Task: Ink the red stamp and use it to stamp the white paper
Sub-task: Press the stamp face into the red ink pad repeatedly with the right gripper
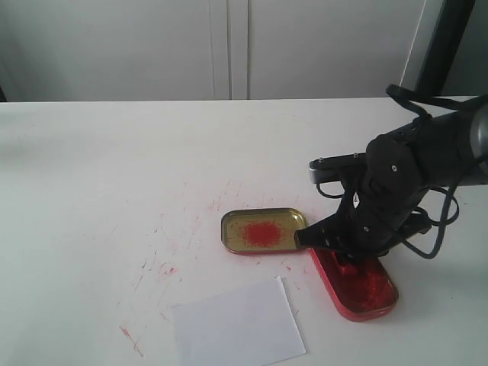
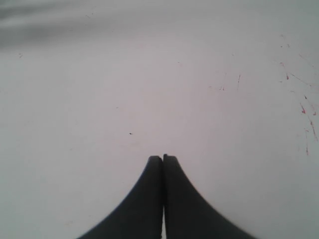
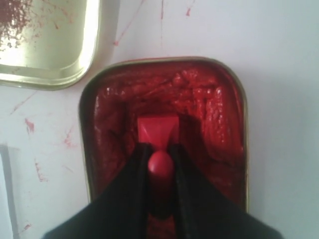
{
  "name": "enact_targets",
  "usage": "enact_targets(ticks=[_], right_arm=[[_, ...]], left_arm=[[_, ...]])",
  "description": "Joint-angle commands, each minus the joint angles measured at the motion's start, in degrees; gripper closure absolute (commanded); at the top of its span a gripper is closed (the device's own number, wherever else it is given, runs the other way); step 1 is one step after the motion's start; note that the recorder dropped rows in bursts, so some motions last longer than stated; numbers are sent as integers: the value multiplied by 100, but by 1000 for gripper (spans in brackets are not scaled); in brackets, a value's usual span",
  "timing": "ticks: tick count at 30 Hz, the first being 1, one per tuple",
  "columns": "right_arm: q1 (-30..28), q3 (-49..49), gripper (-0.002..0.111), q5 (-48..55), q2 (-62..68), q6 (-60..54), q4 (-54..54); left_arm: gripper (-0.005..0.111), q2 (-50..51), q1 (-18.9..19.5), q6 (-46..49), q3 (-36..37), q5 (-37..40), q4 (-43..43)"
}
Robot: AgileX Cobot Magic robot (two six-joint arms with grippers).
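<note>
Right jaws on one red stamp (image 3: 158,132) (in tin (image 3: 242,124)), one white paper (image 1: 238,324)

Near corner of the white paper (image 1: 238,328) beyond exterior view's lower edge.

The right tool (image 1: 345,259) reaches down into the red ink tin (image 1: 371,294), gold lid (image 1: 287,222) just beside, white paper (image 1: 238,324) nearby.
</note>
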Motion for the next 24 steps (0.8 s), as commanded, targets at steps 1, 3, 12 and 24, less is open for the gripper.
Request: enact_targets(ticks=[1, 3, 12, 24], right_arm=[[0, 92, 108, 287, -155, 20, -10], [0, 92, 108, 316, -243, 20, -10], [0, 92, 108, 364, -403, 20, 1], [0, 40, 108, 364, -403, 20, 1]], left_arm=[[107, -26, 15, 0, 21, -4, -57], [107, -26, 15, 0, 21, -4, -57], [107, -26, 15, 0, 21, -4, -57], [107, -26, 15, 0, 21, -4, -57]])
